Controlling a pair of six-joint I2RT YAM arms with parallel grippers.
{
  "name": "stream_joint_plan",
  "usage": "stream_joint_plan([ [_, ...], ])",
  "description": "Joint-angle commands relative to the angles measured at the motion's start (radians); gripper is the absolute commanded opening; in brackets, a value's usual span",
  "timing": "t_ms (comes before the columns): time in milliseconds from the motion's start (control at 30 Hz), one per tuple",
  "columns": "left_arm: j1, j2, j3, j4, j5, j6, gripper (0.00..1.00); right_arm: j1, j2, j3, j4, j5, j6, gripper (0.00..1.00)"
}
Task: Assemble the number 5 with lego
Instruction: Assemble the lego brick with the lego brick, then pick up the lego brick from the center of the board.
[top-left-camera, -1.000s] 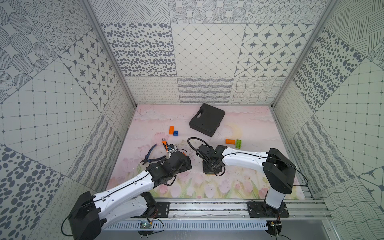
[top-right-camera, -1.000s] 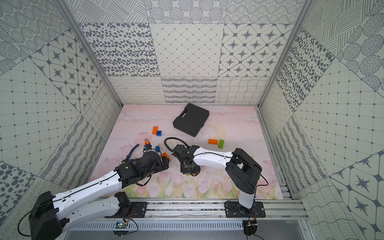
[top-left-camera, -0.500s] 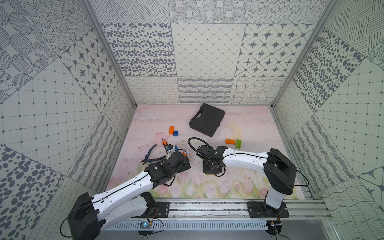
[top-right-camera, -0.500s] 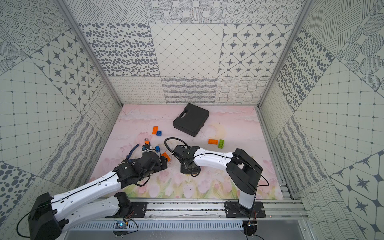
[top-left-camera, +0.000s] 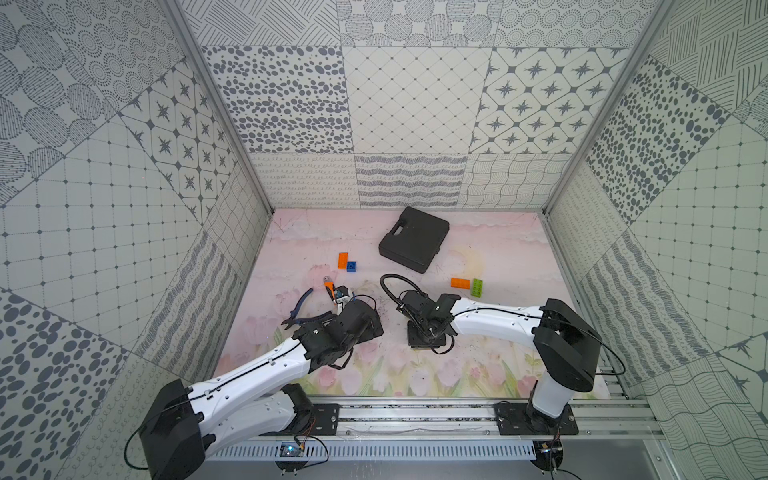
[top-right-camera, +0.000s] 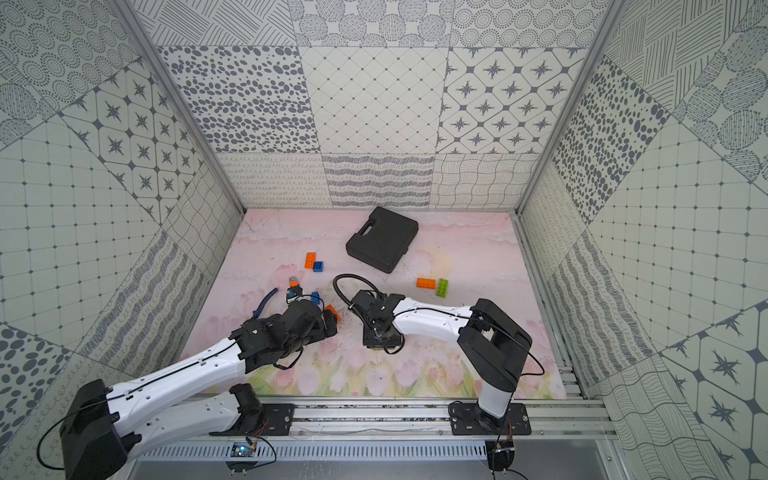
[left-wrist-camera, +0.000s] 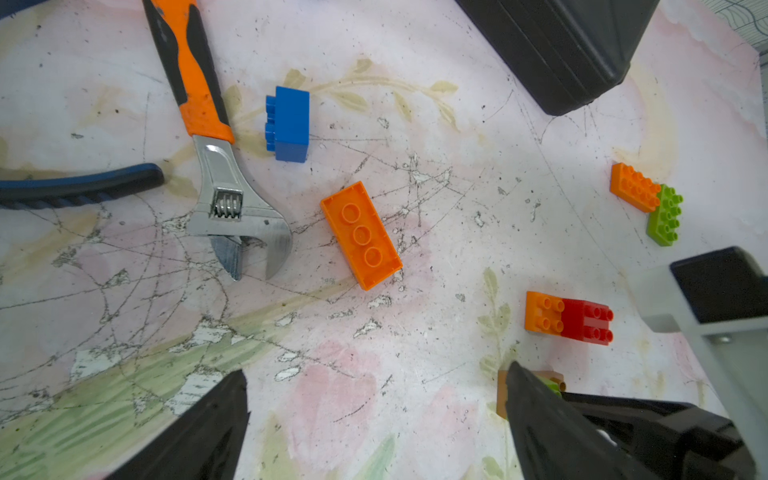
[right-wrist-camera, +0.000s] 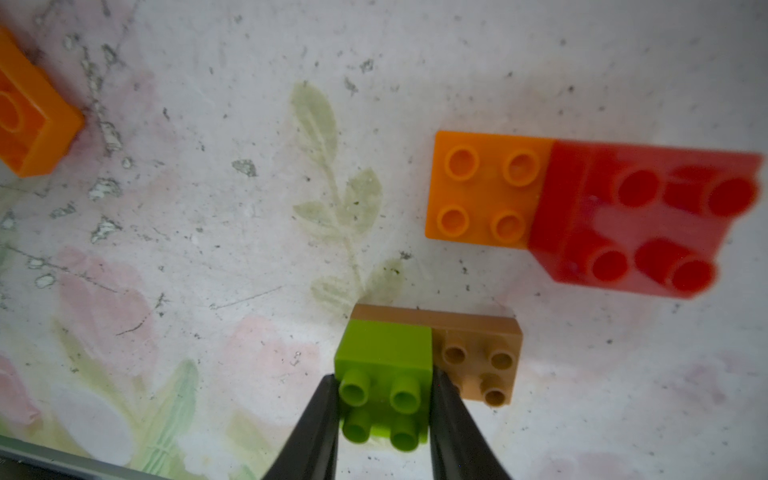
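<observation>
Blue-handled pliers (top-left-camera: 302, 302) and an orange-handled wrench (left-wrist-camera: 232, 208) lie at the left of the pink floral mat (top-left-camera: 498, 249). Beside them the left gripper (left-wrist-camera: 374, 419) hangs with jaws spread wide, holding nothing. Its wrist camera shows a blue brick (left-wrist-camera: 289, 124) on its side and a long orange brick (left-wrist-camera: 360, 235) lying studs-down, which the arm half covers in the top views. Right of these, an orange square (right-wrist-camera: 486, 191) joins a red brick (right-wrist-camera: 640, 216). The right gripper (right-wrist-camera: 384, 415) pinches a green square brick (right-wrist-camera: 386, 365) seated on one end of a brown brick (right-wrist-camera: 478, 361); only its wrist camera shows this grip. Both top views add a far orange-and-blue pair (top-left-camera: 346, 262), a black case (top-left-camera: 415, 239) and, rightmost, an orange-and-green pair (top-left-camera: 467, 285).
</observation>
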Motion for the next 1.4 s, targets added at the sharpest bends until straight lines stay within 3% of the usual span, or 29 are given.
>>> stream_joint_plan([
  [0, 0.017, 0.022, 0.03, -0.022, 0.004, 0.03, 1.0, -0.007, 0.117, -0.066, -0.013, 0.014, -0.023, 0.25],
  [133, 0.017, 0.021, 0.042, -0.03, -0.003, 0.04, 1.0, -0.011, 0.047, -0.028, -0.03, 0.032, -0.031, 0.3],
  [233, 0.015, 0.013, 0.044, -0.029, -0.004, 0.047, 1.0, -0.02, -0.007, -0.003, -0.043, 0.045, -0.035, 0.47],
  [633, 0.016, 0.015, 0.054, 0.007, 0.008, 0.113, 1.0, -0.087, -0.213, -0.041, 0.003, 0.059, -0.066, 0.58],
  [800, 0.018, 0.033, 0.058, 0.066, 0.018, 0.136, 1.0, -0.246, -0.347, -0.133, 0.023, 0.098, -0.108, 0.61],
  [933, 0.026, 0.075, 0.073, 0.122, 0.121, 0.188, 1.0, -0.452, -0.377, -0.188, 0.075, 0.051, -0.204, 0.65],
  [1167, 0.024, 0.217, 0.165, 0.173, 0.292, 0.212, 1.0, -0.733, -0.229, -0.11, 0.089, -0.033, -0.378, 0.65],
  [1233, 0.023, 0.252, 0.19, 0.173, 0.327, 0.215, 1.0, -0.784, -0.163, -0.051, 0.056, -0.104, -0.407, 0.63],
  [1367, 0.005, 0.305, 0.226, 0.184, 0.369, 0.213, 1.0, -0.807, -0.062, 0.025, 0.043, -0.126, -0.474, 0.6],
])
